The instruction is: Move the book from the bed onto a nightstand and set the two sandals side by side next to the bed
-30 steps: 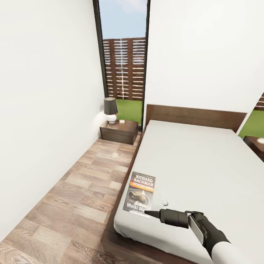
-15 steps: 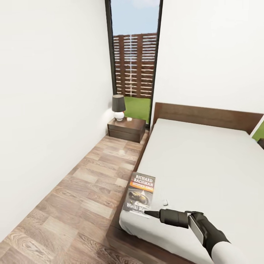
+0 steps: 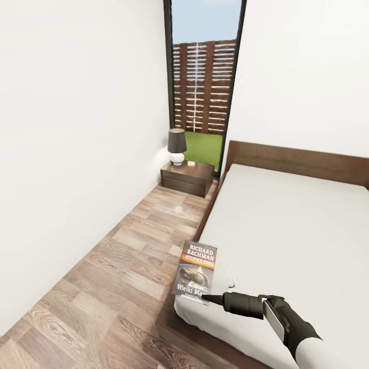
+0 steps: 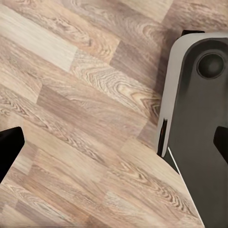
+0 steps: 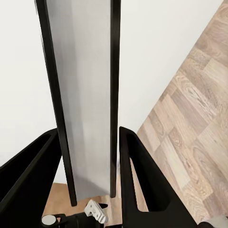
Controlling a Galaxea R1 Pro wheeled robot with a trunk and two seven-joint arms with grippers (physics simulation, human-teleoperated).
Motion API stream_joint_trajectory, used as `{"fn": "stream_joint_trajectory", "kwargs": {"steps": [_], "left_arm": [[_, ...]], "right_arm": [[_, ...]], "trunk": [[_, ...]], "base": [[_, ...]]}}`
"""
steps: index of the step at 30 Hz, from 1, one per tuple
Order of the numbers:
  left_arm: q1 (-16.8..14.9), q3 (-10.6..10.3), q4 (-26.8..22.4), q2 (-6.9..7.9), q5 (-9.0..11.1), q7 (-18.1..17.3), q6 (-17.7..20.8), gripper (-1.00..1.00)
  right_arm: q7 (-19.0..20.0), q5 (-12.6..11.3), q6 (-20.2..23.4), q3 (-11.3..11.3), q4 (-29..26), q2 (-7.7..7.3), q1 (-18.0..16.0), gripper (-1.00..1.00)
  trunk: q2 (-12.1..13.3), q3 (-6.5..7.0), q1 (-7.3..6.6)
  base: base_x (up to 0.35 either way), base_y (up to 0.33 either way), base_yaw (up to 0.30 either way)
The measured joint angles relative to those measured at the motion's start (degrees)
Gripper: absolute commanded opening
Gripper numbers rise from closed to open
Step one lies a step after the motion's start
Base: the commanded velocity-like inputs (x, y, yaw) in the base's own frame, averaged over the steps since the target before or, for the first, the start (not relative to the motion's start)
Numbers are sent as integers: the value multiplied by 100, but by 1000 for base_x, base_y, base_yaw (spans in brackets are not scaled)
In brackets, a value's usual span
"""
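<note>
The head camera sits up high and looks forward and down, along the wood floor between the white wall and the bed, toward the window far off. The left wrist camera looks straight down at the floor from close by. The right wrist camera looks along its claw, very near the book, with wall and floor behind. All three views share the floor.

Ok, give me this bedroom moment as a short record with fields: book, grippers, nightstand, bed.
book: held flat over the bed's near corner, cover up
right gripper: shut on the book's near edge
left gripper: open, over wood floor
nightstand: far along the floor strip, beside the headboard, lamp on top
bed: mattress bare
</note>
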Motion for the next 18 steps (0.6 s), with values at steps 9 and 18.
{"fn": "stream_joint_trajectory", "kwargs": {"steps": [9, 18], "left_arm": [[-7, 8, -7, 7, 9, 9, 13, 100], [-19, 20, -25, 4, 19, 12, 12, 100]], "right_arm": [[-2, 2, 0, 7, 2, 0, 0, -100], [-4, -3, 0, 10, 2, 5, 0, -100]], "trunk": [[0, -68, 0], [0, -136, 0]], "base": [[0, 0, 160], [0, 0, 160]]}}
